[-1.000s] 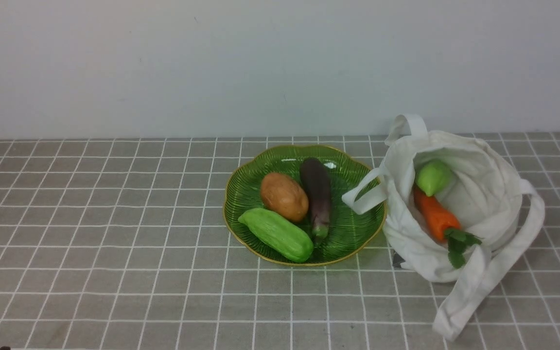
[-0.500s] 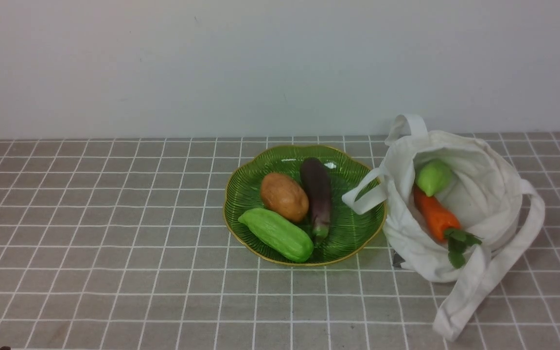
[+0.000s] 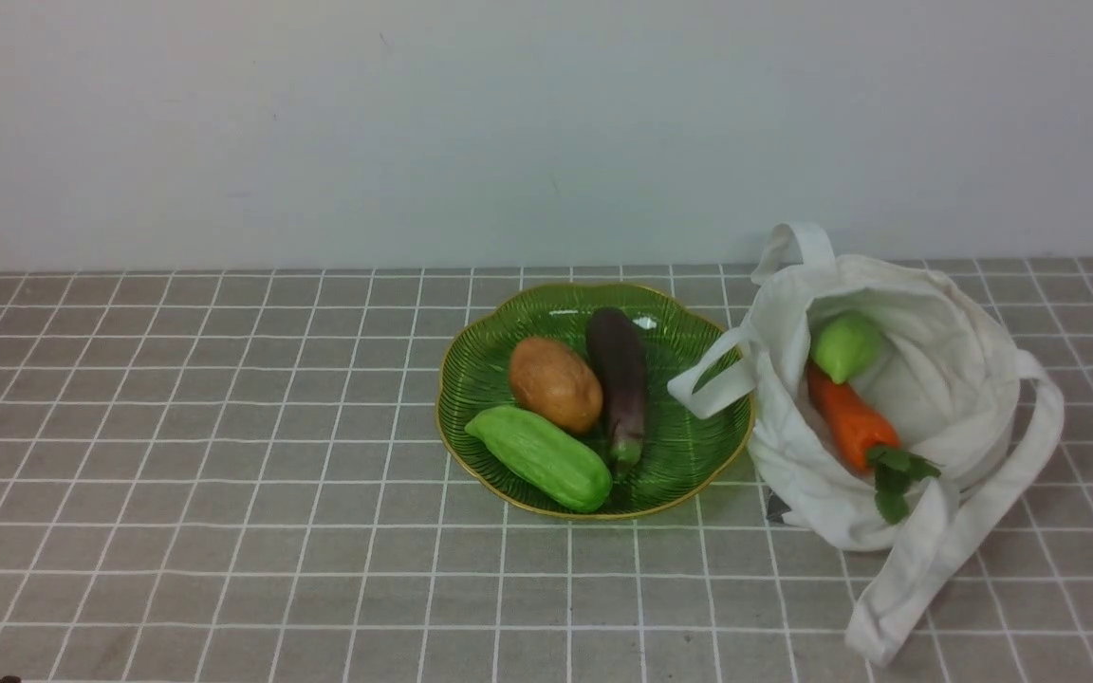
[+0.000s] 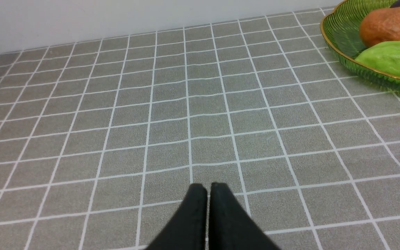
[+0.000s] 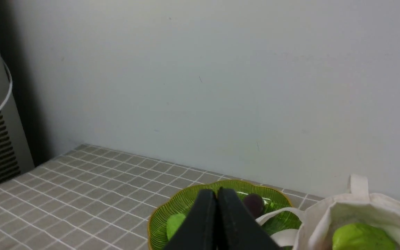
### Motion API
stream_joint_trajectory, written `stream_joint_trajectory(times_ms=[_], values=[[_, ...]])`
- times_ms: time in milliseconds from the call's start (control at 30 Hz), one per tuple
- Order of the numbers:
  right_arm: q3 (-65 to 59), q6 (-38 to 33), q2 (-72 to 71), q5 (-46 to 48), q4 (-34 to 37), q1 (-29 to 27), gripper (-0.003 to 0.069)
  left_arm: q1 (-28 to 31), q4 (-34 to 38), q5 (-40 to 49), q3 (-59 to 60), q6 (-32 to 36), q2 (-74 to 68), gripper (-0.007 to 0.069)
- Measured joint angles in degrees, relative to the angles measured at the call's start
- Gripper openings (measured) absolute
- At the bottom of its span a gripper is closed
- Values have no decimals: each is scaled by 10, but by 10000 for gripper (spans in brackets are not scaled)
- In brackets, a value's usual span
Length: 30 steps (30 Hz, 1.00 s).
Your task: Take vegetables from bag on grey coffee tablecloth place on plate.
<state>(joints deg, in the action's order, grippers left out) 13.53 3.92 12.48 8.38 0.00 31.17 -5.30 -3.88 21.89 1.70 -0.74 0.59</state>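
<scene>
Gridded tablecloth (image 3: 319,569) beneath; right jaws closed, empty, apparently short of bag (image 3: 793,455) (left likewise closed); might snag straps (image 3: 983,512).

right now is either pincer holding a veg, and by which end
neither holds anything: the left pincer and right pincer are both shut on nothing, and the carrot lies in the bag

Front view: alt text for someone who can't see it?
A green plate holds a potato, an eggplant and a light-green vegetable. To its right, an open white bag holds a carrot and another green vegetable.
</scene>
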Motion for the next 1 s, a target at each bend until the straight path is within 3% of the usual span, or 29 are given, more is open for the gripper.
stream_joint_trajectory(times_ms=[167, 267, 533, 1000], values=[[-36, -39, -36, 32, 0, -39, -15, 0, 0, 0, 0, 0, 0, -5], [-78, -50, -78, 73, 0, -113, -15, 0, 0, 0, 0, 0, 0, -5], [-139, -52, -131, 113, 0, -229, -15, 0, 0, 0, 0, 0, 0, -5], [-151, -52, -131, 118, 0, -246, -15, 0, 0, 0, 0, 0, 0, -5]])
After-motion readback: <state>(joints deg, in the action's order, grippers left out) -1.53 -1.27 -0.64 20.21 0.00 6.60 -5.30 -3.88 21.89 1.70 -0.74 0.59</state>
